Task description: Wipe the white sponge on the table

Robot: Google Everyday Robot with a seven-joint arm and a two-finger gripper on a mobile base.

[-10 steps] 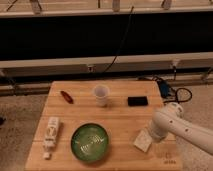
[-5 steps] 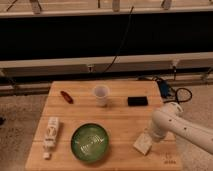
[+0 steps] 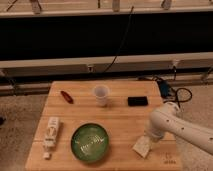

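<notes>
The white sponge (image 3: 141,146) lies flat on the wooden table (image 3: 122,122), near its front right corner. My gripper (image 3: 150,136) is at the end of the white arm that reaches in from the right. It is pressed down on the sponge's far right edge. The gripper's tip shows below the arm's white wrist.
A green bowl (image 3: 90,142) sits front centre, left of the sponge. A white cup (image 3: 101,94) and a black block (image 3: 137,101) stand at the back. A red object (image 3: 66,96) lies back left. A white bottle with a white cap lies front left.
The gripper and the sponge have slid a little toward the table's front edge. Nothing else has moved.
</notes>
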